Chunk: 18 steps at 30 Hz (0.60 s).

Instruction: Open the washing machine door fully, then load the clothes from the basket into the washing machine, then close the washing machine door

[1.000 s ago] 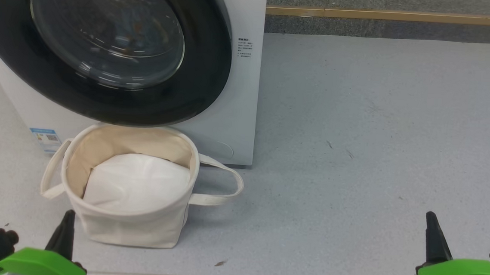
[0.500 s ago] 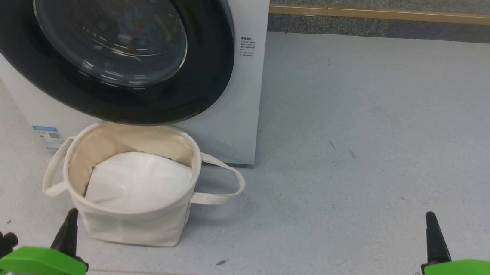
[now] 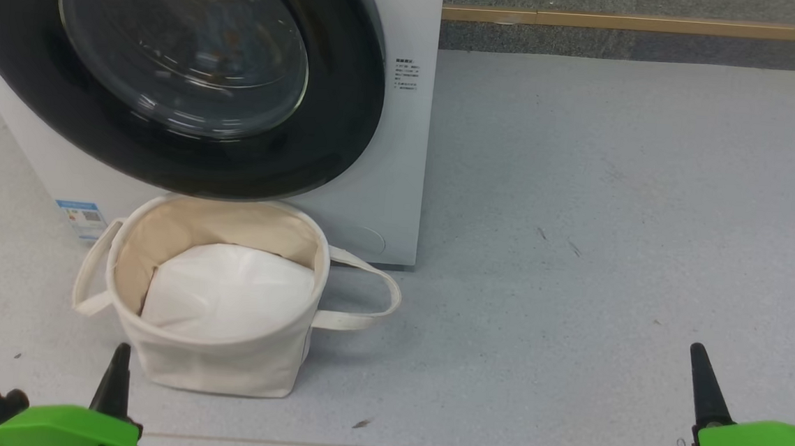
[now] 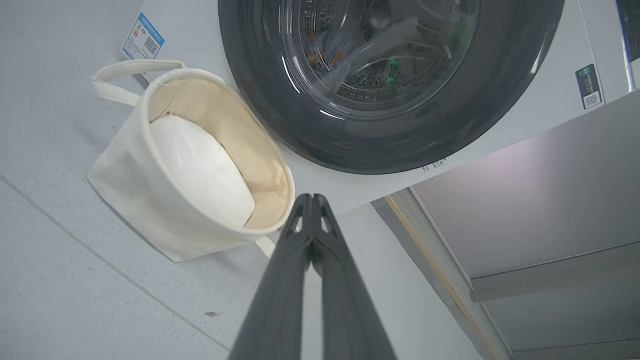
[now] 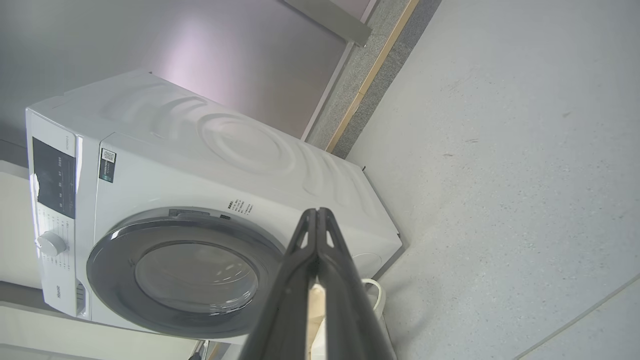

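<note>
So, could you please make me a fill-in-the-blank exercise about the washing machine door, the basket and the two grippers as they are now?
1. The washing machine door is ____.
2. The padding inside the basket is plain ____.
3. The fingers of the left gripper and of the right gripper are pressed ____, holding nothing.
Missing words: ajar; white; together.

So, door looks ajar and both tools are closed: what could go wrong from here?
The washing machine door is slightly ajar; it might swing open against the basket below it. The basket holds white padding; another grab by the left tool could load that. Its strap handle juts out on the floor, a snag risk.
</note>
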{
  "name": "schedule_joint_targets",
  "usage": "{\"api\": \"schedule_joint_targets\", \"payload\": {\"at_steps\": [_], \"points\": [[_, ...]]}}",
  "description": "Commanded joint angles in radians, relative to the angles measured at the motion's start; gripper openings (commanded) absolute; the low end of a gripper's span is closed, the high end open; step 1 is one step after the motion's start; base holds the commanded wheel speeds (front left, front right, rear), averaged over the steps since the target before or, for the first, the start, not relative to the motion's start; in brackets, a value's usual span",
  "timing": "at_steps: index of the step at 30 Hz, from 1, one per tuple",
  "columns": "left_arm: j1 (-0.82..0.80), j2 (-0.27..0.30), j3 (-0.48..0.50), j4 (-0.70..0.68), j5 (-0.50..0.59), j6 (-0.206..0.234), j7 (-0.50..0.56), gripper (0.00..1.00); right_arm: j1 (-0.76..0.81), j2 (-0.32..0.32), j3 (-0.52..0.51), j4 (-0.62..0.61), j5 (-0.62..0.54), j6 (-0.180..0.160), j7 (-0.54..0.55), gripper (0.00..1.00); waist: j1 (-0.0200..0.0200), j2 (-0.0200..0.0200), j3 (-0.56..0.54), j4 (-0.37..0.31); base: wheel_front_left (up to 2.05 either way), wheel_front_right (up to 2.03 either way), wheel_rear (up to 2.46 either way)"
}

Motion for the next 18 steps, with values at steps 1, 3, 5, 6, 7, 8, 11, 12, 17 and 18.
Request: {"api": "schedule_joint_targets", "payload": {"at_steps": [1, 3, 5, 6, 7, 8, 11, 12, 17, 18], "points": [[-0.021, 0.001, 0.048, -0.037, -0.019, -0.006, 0.008, 0.0, -0.037, -0.01, 0.016, -0.038, 0.03, 0.0, 0.007, 0.0, 0.0, -0.0001, 0.0, 0.001, 0.0, 0.0, 0.0], [-0.018, -0.007, 0.057, -0.04, -0.032, -0.007, 0.014, 0.0, -0.037, -0.01, 0.017, -0.039, 0.049, 0.0, 0.011, 0.0, 0.0, -0.0001, 0.001, 0.002, 0.0, 0.0, 0.0], [-0.015, -0.015, 0.066, -0.043, -0.044, -0.007, 0.019, 0.0, -0.036, -0.01, 0.017, -0.039, 0.068, 0.0, 0.015, 0.0, 0.0, -0.0001, 0.001, 0.003, 0.0, 0.0, 0.0], [-0.014, -0.02, 0.071, -0.045, -0.051, -0.007, 0.022, 0.0, -0.036, -0.01, 0.017, -0.039, 0.078, 0.0, 0.016, 0.0, 0.0, -0.0001, 0.002, 0.004, 0.0, 0.0, 0.0], [-0.013, -0.024, 0.075, -0.046, -0.057, -0.007, 0.024, 0.0, -0.036, -0.01, 0.018, -0.039, 0.088, 0.0, 0.018, 0.0, 0.0, -0.0001, 0.002, 0.004, 0.0, 0.0, 0.0], [-0.011, -0.028, 0.08, -0.048, -0.064, -0.008, 0.027, 0.0, -0.036, -0.01, 0.018, -0.04, 0.098, 0.0, 0.02, 0.0, 0.0, -0.0001, 0.002, 0.005, 0.0, 0.0, 0.0], [-0.007, -0.04, 0.093, -0.053, -0.083, -0.008, 0.035, 0.0, -0.035, -0.011, 0.018, -0.04, 0.127, 0.0, 0.025, 0.0, 0.0, -0.0001, 0.003, 0.006, 0.0, 0.0, 0.0], [-0.005, -0.044, 0.098, -0.054, -0.089, -0.008, 0.038, 0.0, -0.035, -0.011, 0.019, -0.04, 0.137, 0.0, 0.027, 0.0, 0.0, -0.0001, 0.003, 0.007, 0.0, 0.0, 0.0], [0.002, -0.065, 0.121, -0.062, -0.121, -0.009, 0.051, 0.0, -0.034, -0.011, 0.02, -0.041, 0.186, 0.0, 0.036, 0.0, 0.0, -0.0001, 0.005, 0.009, 0.0, 0.0, 0.0], [0.003, -0.069, 0.125, -0.064, -0.127, -0.01, 0.054, 0.0, -0.034, -0.011, 0.02, -0.042, 0.195, 0.0, 0.038, 0.0, 0.0, -0.0001, 0.005, 0.01, 0.0, 0.0, 0.0]]}}
